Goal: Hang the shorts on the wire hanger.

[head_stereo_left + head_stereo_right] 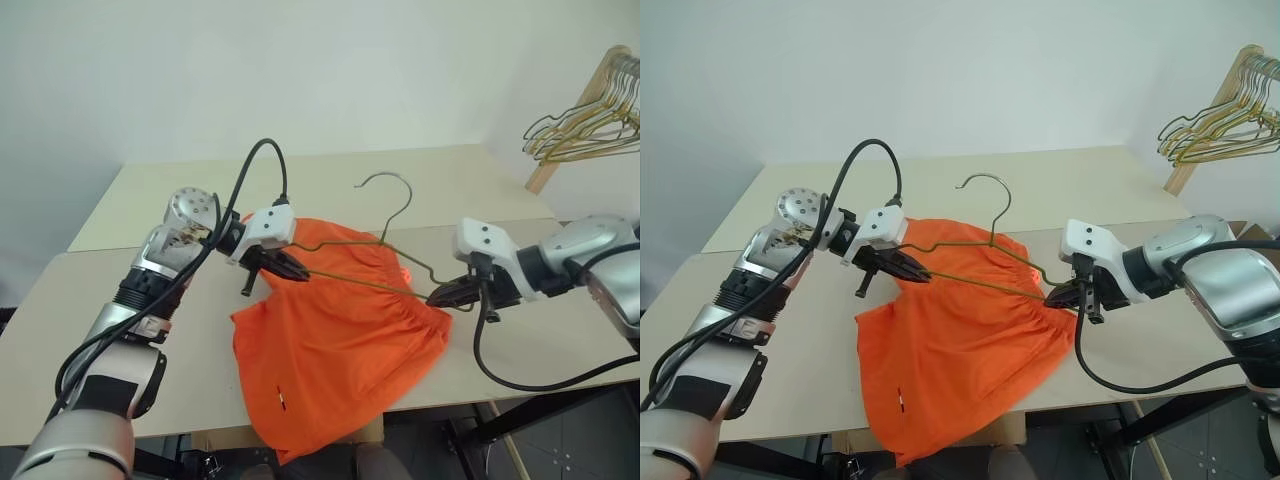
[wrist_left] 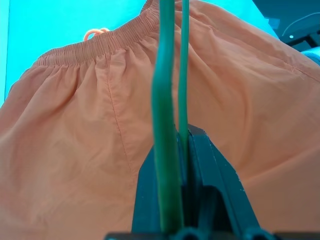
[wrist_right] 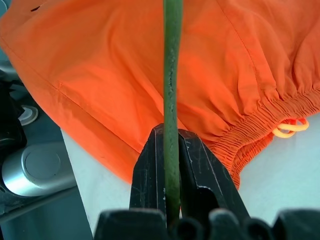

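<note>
The shorts (image 1: 335,345) are spread on the table (image 1: 120,290) at its front edge, their lower part hanging over that edge. The wire hanger (image 1: 385,240) is held just above the shorts, its hook pointing toward the far edge. The left gripper (image 1: 292,266) is closed tightly on one end of the hanger, one wire pinched between its fingers (image 2: 215,190). The right gripper (image 1: 447,293) is clamped on the opposite end, near the waistband (image 3: 260,125). A bunch of hangers (image 1: 590,125) hangs beyond the far right corner.

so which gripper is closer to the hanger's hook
Right, though not by much. The right gripper is shut on the wire hanger at the shoulder end nearer the hook; the left gripper is shut on the opposite end, slightly farther away, over the shorts.
</note>
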Tool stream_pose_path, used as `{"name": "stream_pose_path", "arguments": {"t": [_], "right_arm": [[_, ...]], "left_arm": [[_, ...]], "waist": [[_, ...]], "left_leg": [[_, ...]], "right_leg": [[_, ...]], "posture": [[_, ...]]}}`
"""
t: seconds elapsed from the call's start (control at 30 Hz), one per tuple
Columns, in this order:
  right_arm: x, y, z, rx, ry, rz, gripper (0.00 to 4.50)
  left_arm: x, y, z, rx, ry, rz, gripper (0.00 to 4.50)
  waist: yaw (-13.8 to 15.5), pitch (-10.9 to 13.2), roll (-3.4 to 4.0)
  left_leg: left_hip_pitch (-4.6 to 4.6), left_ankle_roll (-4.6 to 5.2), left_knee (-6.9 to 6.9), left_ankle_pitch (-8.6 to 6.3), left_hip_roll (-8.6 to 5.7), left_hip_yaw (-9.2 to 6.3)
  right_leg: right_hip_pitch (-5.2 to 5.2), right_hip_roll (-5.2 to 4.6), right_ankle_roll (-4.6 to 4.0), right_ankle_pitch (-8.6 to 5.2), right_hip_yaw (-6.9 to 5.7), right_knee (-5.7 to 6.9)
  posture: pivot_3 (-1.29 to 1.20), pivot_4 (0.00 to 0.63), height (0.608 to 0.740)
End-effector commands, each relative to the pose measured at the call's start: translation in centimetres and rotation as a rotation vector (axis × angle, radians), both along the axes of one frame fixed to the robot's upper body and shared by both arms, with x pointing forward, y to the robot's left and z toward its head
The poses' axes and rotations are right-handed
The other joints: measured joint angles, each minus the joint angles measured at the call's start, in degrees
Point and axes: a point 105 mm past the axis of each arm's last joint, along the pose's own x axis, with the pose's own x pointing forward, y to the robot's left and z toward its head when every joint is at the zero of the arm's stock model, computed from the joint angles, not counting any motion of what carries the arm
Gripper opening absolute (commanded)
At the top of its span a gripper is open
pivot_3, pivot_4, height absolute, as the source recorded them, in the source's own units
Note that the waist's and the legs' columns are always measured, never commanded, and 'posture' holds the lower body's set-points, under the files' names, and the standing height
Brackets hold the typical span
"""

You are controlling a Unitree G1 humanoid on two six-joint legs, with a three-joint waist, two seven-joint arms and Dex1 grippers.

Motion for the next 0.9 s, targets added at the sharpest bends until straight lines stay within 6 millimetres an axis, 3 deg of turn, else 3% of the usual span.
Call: {"name": "stream_pose_path", "arguments": {"t": [0.03, 0.07, 0.17, 0.27, 0.4, 0.5, 0.63, 0.8, 0.9], "right_arm": [[0.1, -0.1, 0.5, -0.011, -0.036, -0.004, 0.02], [0.1, -0.1, 0.6, -0.010, -0.041, -0.005, 0.02], [0.0, -0.2, 0.7, 0.003, -0.040, -0.012, 0.00], [-0.4, -0.3, 0.9, 0.019, -0.030, -0.020, 0.00], [-1.3, -0.9, 0.4, 0.038, 0.003, -0.061, 0.00], [-2.1, -2.4, -0.8, 0.075, 0.063, -0.188, 0.00], [-2.5, -5.3, -2.7, 0.177, 0.149, -0.452, 0.00], [-3.2, -9.3, -5.6, 0.250, 0.270, -0.774, 0.00], [-3.0, -10.8, -5.6, 0.292, 0.279, -0.882, 0.00]], "left_arm": [[0.0, 0.0, 1.5, -0.039, -0.041, -0.018, 0.00], [0.0, -0.1, 1.5, -0.043, -0.046, -0.025, 0.00], [-0.2, -0.2, 1.8, -0.075, -0.047, -0.050, 0.69], [-0.5, -0.3, 2.5, -0.129, -0.019, -0.071, 1.54], [0.7, 0.8, 2.9, -0.123, -0.082, -0.015, 2.54], [2.2, 2.2, 3.9, -0.166, -0.128, 0.094, 3.44], [2.2, 3.7, 3.7, -0.194, -0.141, 0.160, 4.47], [0.9, 3.9, 2.8, -0.231, -0.137, 0.142, 4.47], [0.3, 3.3, 2.7, -0.240, -0.131, 0.123, 4.47]], "waist": [[0.01, 0.00, 0.00], [0.00, 0.00, 0.00], [0.00, 0.00, 0.00], [-0.01, 0.00, 0.00], [0.01, 0.00, 0.00], [0.13, 0.00, 0.00], [0.50, -0.04, -0.06], [0.97, -0.10, -0.04], [1.58, -0.12, -0.08]], "left_leg": [[0.00, 0.00, 0.00, 0.00, 0.00, 0.00], [0.00, 0.00, 0.00, 0.00, 0.00, 0.00], [0.00, 0.00, 0.00, 0.00, 0.00, 0.00], [-0.01, 0.00, 0.00, 0.00, 0.00, -0.01], [0.00, 0.00, 0.00, 0.00, -0.01, -0.01], [0.00, 0.00, 0.02, 0.00, -0.01, -0.02], [-0.08, 0.01, 0.02, 0.00, -0.01, -0.08], [0.13, 0.00, 0.03, 0.00, -0.10, 0.02], [0.16, 0.01, 0.00, 0.00, -0.03, 0.04]], "right_leg": [[0.00, 0.00, 0.00, 0.00, 0.00, 0.00], [0.00, 0.00, 0.00, 0.00, 0.00, 0.00], [0.00, 0.00, 0.00, 0.00, 0.00, 0.00], [0.00, -0.01, 0.00, 0.00, 0.00, 0.00], [0.00, -0.02, 0.00, 0.00, 0.00, 0.00], [0.01, -0.01, 0.00, 0.00, -0.02, 0.00], [0.00, -0.01, 0.00, 0.00, -0.06, -0.01], [0.09, -0.08, 0.01, 0.02, 0.08, 0.13], [0.15, -0.01, 0.00, 0.02, 0.09, 0.02]], "posture": [[-0.16, 0.000, 0.740], [-0.16, 0.000, 0.740], [-0.16, 0.000, 0.740], [-0.16, 0.000, 0.740], [-0.16, 0.000, 0.740], [-0.16, 0.000, 0.740], [-0.15, 0.004, 0.740], [-0.15, 0.006, 0.740], [-0.15, 0.006, 0.740]]}}
